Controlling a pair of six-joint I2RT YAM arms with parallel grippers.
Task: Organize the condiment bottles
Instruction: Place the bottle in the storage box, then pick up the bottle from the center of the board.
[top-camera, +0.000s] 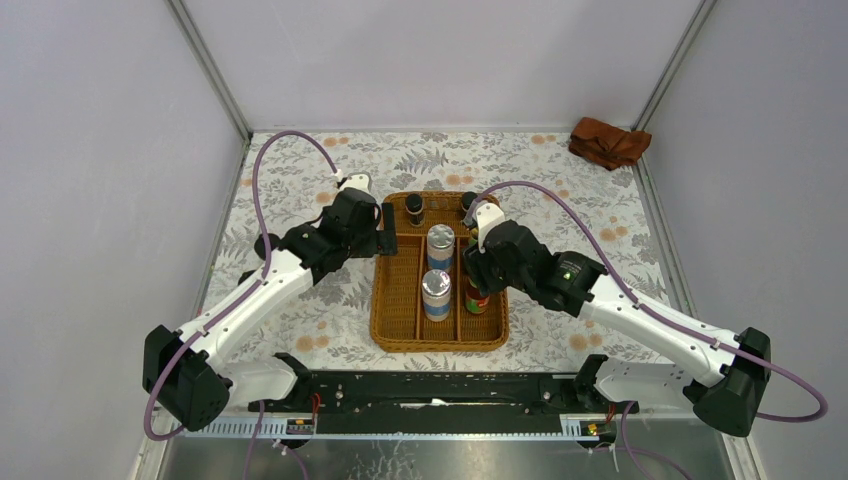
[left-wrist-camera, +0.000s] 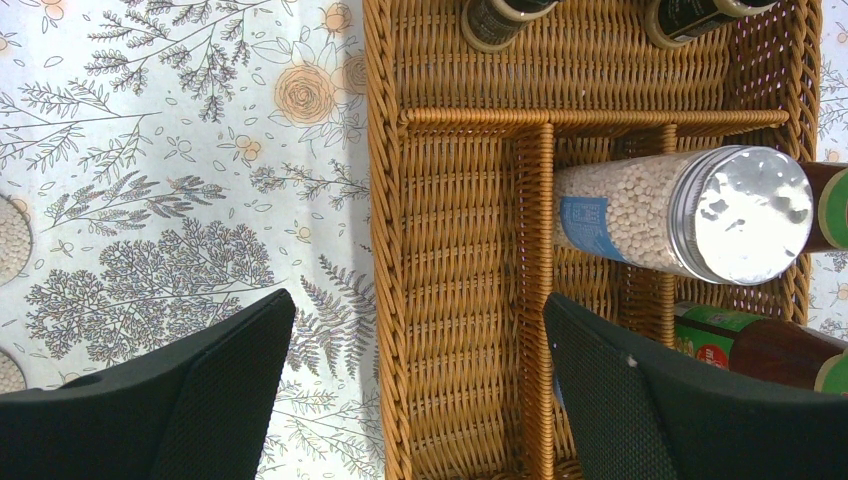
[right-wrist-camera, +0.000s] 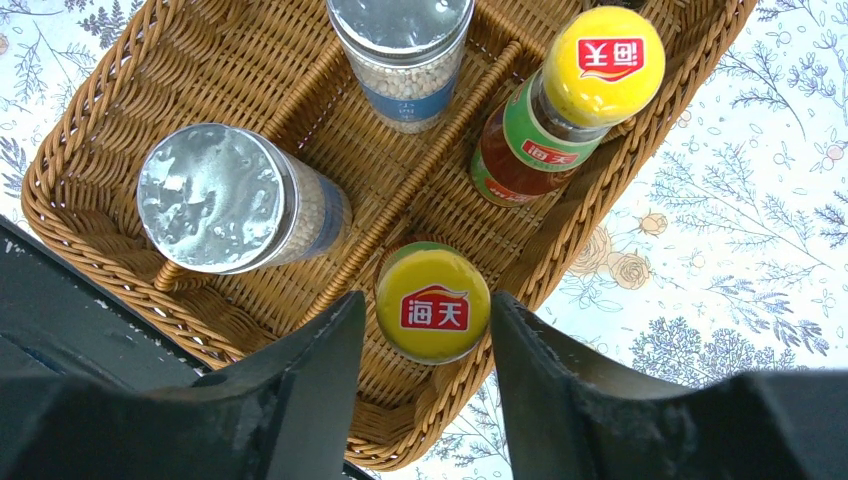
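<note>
Right gripper (right-wrist-camera: 425, 300) is straddling the yellow cap of a red sauce bottle (right-wrist-camera: 433, 308) standing in the wicker tray (right-wrist-camera: 70, 140) directly between its fingers. Its jaws are sitting narrow, and I cannot tell if they're pinching the cap. Left gripper (left-wrist-camera: 417, 300) is hanging wide open, holding nothing, with the tray wall between its fingers.

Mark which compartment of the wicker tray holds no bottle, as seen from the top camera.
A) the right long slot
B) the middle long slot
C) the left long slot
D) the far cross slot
C: the left long slot shows only bare weave; the shakers stand in the middle, the sauce bottles on the right, the dark-capped bottles at the far end.
</note>
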